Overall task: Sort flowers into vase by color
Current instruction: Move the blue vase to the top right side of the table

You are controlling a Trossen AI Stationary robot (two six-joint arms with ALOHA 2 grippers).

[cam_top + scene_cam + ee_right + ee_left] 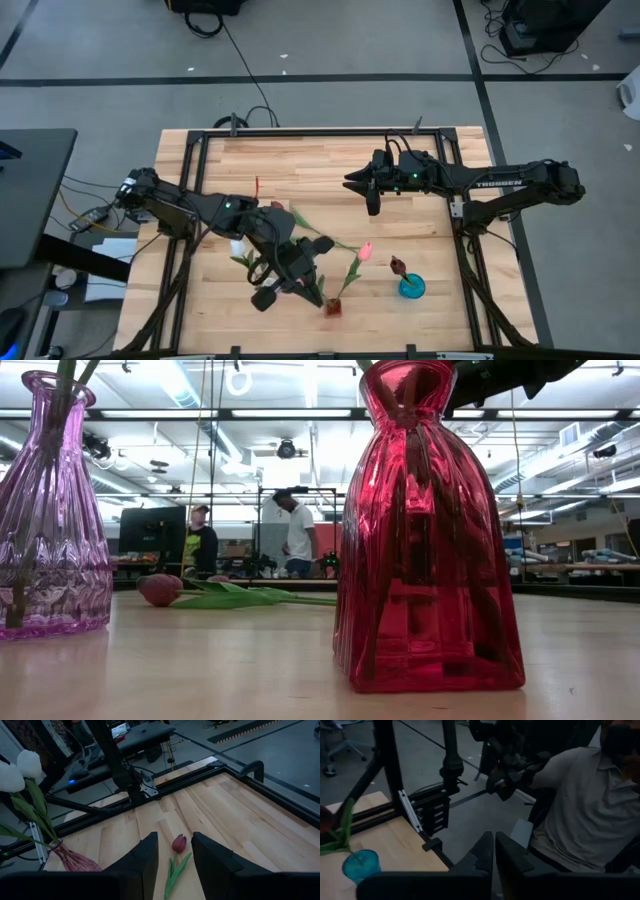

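**A:** Where do things stand?

**B:** The right hand (173, 855) hangs over the tabletop (300, 160) with its fingers spread apart and nothing between them. Directly below and ahead of it lies a dark maroon tulip (178, 843), its head showing in the gap between the fingers, stem and leaves trailing back under the hand.

**A:** And the left?

**B:** The left hand (494, 851) has its fingers nearly touching, and I see nothing held. It sits beside the red vase (331, 308), with the teal vase (361, 864) off to one side of it, holding a dark flower. A purple vase (75, 860) with white tulips (20, 767) stands well off to the side of the right hand. A person in a grey shirt (580, 805) stands beyond the tabletop edge.

**A:** What could go wrong?

**B:** I'd judge the tulip is the next pick. The stem is thin and lies flat on the wood, so fingers closing too high would miss it, or closing on the head could crush it. Lowering too far could jam the fingertips into the tabletop. The left arm, crowded near the vases, could tip one if it swings.
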